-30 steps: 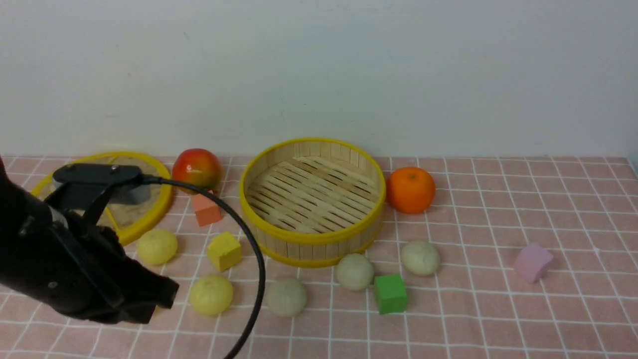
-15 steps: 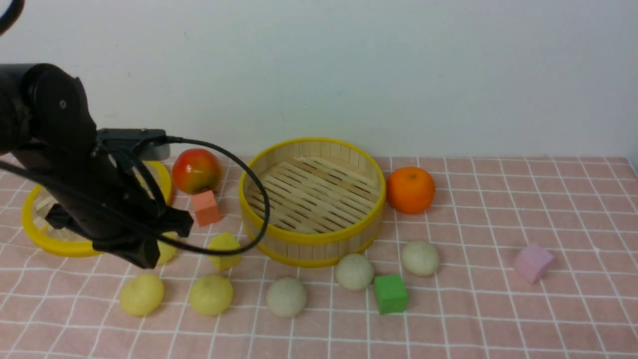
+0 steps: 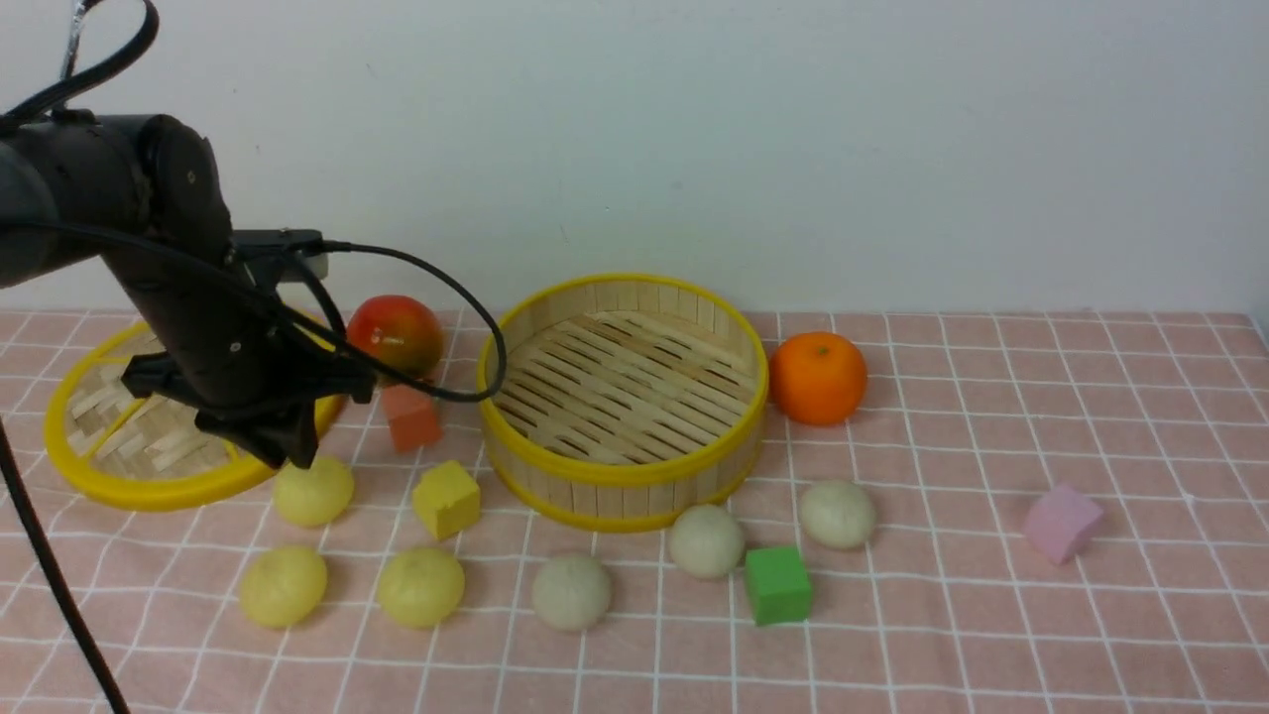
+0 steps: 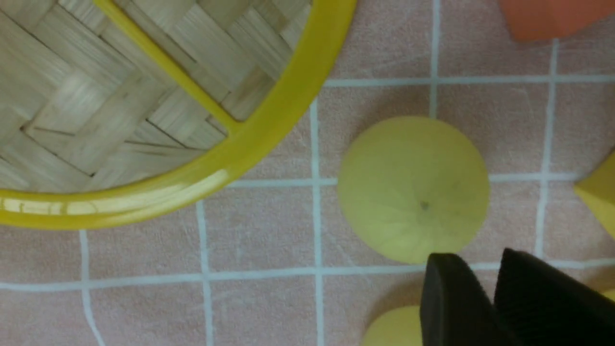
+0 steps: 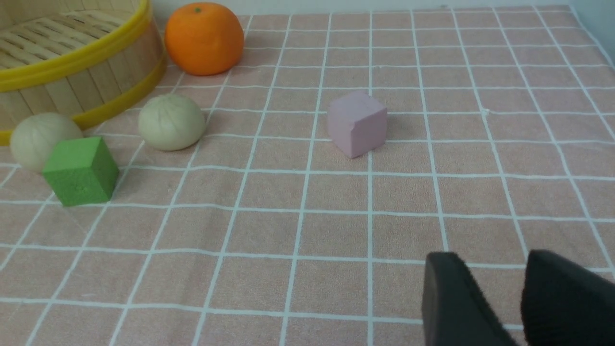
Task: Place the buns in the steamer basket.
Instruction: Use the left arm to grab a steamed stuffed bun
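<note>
We find the steamer basket (image 3: 620, 478) mid-table (image 3: 991, 635), toward the back edge, with the orange (image 3: 817, 377) just right of it and the apple (image 3: 397, 332) to its left. The lid (image 3: 149, 491) lies near the left edge. Six buns (image 3: 571, 592) spread before these, three left of the basket and three in front of it; one may touch its wall. Two blocks (image 3: 411, 418) sit before the apple, a third block (image 3: 777, 584) lies among the right-hand buns, and a fourth block (image 3: 1062, 522) is well apart, toward the right edge.

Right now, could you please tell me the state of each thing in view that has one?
Round bamboo-slat steamer basket: upright, uncovered, empty.
Flat woven yellow-rimmed lid: lying flat, off the basket.
Six small dough buns: all outside the basket.
Left gripper: empty, just above a pale yellow bun.
Right gripper: open, empty.
</note>
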Controlling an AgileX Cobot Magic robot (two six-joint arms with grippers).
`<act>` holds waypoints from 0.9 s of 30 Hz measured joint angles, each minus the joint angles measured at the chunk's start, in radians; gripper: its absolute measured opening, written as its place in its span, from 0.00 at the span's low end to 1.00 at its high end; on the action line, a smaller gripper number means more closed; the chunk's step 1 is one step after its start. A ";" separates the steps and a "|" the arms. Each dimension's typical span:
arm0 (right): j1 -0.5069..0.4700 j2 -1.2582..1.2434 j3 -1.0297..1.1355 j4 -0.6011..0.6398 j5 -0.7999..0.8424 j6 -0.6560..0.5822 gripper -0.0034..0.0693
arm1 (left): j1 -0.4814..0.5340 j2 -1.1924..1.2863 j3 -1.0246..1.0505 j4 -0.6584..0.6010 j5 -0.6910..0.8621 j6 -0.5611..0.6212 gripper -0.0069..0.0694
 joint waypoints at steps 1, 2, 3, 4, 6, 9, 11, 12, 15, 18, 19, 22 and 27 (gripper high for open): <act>0.000 0.000 0.000 0.000 0.000 0.000 0.38 | 0.001 0.015 -0.006 0.005 0.002 0.000 0.36; 0.000 0.000 0.000 0.000 0.000 0.000 0.38 | 0.002 0.027 -0.012 0.013 0.004 0.000 0.41; 0.000 0.000 0.000 0.000 0.000 0.000 0.38 | 0.002 0.027 -0.012 0.013 0.004 0.000 0.41; 0.000 0.000 0.000 0.000 0.000 0.000 0.38 | 0.002 0.037 -0.014 0.017 0.000 0.000 0.44; 0.000 0.000 0.000 0.000 0.000 0.000 0.38 | 0.002 0.039 -0.016 0.020 -0.012 0.000 0.47; 0.000 0.000 0.000 0.000 0.000 0.000 0.38 | 0.002 0.039 -0.019 0.020 -0.038 0.000 0.47; 0.000 0.000 0.000 0.000 0.000 0.000 0.38 | 0.002 0.039 -0.019 0.020 -0.044 0.000 0.47; 0.000 0.000 0.000 0.000 0.000 0.000 0.38 | 0.002 0.039 -0.019 0.020 -0.044 0.000 0.46; 0.000 0.000 0.000 0.000 0.000 0.000 0.38 | 0.002 0.040 -0.019 0.020 -0.056 0.000 0.45; 0.000 0.000 0.000 0.000 0.000 0.000 0.38 | 0.002 0.047 -0.019 0.020 -0.070 0.000 0.44; 0.000 0.000 0.000 0.000 0.000 0.000 0.38 | 0.002 0.049 -0.019 0.021 -0.071 0.000 0.44; 0.000 0.000 0.000 0.000 0.000 0.000 0.38 | 0.002 0.078 -0.019 0.021 -0.067 0.000 0.44; 0.000 0.000 0.000 0.000 0.000 0.000 0.38 | 0.002 0.090 -0.019 0.021 -0.059 0.000 0.44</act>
